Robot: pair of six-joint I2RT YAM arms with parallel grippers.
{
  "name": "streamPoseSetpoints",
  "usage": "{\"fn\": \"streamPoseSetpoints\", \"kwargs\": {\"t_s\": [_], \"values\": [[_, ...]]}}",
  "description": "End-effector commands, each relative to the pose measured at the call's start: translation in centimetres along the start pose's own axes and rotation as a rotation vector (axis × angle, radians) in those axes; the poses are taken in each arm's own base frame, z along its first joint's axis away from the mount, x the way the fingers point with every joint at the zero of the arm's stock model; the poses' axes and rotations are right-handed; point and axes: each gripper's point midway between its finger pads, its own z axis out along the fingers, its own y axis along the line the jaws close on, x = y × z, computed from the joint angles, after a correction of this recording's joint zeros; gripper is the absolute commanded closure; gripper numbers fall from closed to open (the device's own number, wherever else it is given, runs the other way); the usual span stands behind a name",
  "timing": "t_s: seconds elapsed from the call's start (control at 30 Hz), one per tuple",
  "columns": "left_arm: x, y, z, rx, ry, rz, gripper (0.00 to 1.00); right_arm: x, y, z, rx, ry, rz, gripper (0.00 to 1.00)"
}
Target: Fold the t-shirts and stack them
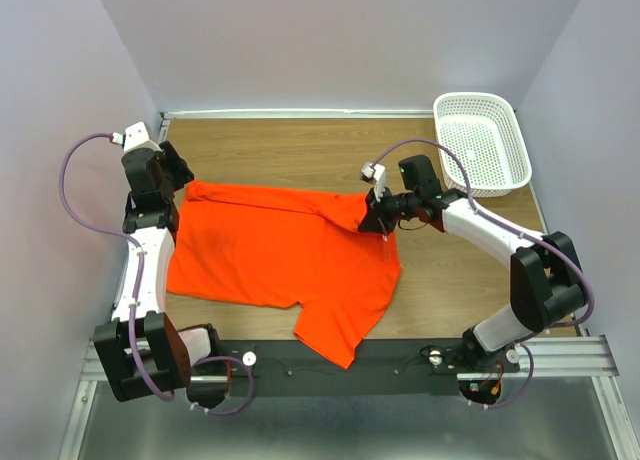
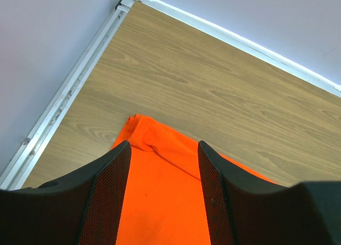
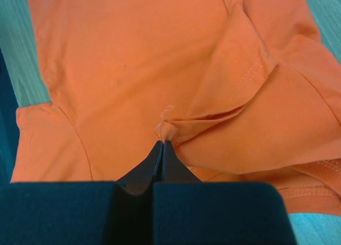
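Orange t-shirt (image 1: 270,250) lies spread on the table (image 1: 300,150). My right gripper (image 1: 378,215), at its 2 o'clock edge, is pinched tight on a pucker of cloth, I judge to fold it across. My left gripper (image 1: 170,180) hovers parted and empty over the 10 o'clock corner.

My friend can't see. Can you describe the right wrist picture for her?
The right hand is shut, pinching a bit of the orange shirt. The shirt fills almost the whole picture, with a wrinkly fold on the right.
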Motion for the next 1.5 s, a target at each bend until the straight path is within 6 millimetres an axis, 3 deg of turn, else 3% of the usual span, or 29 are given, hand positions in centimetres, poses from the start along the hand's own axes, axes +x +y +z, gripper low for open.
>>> {"fn": "streamPoseSetpoints", "kwargs": {"t_s": [0.0,0.63,0.67,0.77,0.83,0.9,0.93,0.97,1.03,1.1,1.17,1.3,1.33,1.47], "values": [[-0.2,-0.1,-0.1,0.018,-0.013,0.011,0.39,1.7,0.6,0.3,-0.017,0.048,0.009,0.99],[0.1,-0.6,0.1,0.047,0.000,0.013,0.39,2.8,2.7,0.5,-0.077,0.084,-0.036,0.98],[0.1,-0.6,0.1,0.048,0.000,0.013,0.39,2.9,2.7,0.5,-0.076,0.089,-0.039,0.94],[0.1,-0.6,0.1,0.049,0.000,0.013,0.39,3.1,4.0,-0.1,-0.127,0.102,-0.085,0.60],[0.1,-0.6,0.0,0.047,-0.002,0.014,0.39,2.4,5.1,-0.8,-0.149,0.097,-0.152,0.50],[0.1,-0.6,0.1,0.050,-0.001,0.013,0.39,0.9,6.2,-1.6,-0.144,0.064,-0.244,0.36],[0.2,-0.7,0.1,0.054,0.002,0.011,0.39,-1.2,6.7,-3.0,-0.117,0.004,-0.304,0.30],[0.3,-0.8,0.2,0.059,0.006,0.008,0.39,-2.2,6.2,-3.5,-0.071,-0.012,-0.323,0.19],[0.6,-0.9,0.3,0.067,0.018,0.006,0.39,-4.1,5.5,-4.0,-0.008,-0.054,-0.324,0.09],[1.2,-1.1,0.6,0.082,0.037,0.004,0.38,-4.0,4.6,-3.5,0.009,-0.047,-0.299,0.02],[2.0,-1.2,1.0,0.095,0.065,-0.001,0.36,-3.0,4.1,-2.1,-0.031,-0.025,-0.207,0.01],[3.9,-1.8,2.7,0.129,0.145,-0.050,0.36,-1.4,4.1,-1.4,-0.064,0.002,-0.156,0.01],[5.6,-1.3,3.8,0.109,0.200,-0.067,0.36,-1.3,4.2,-1.4,-0.071,0.001,-0.159,0.01],[9.0,-0.3,6.5,0.029,0.331,-0.159,0.36,-1.3,3.9,-1.7,-0.037,0.003,-0.147,0.01]]}}
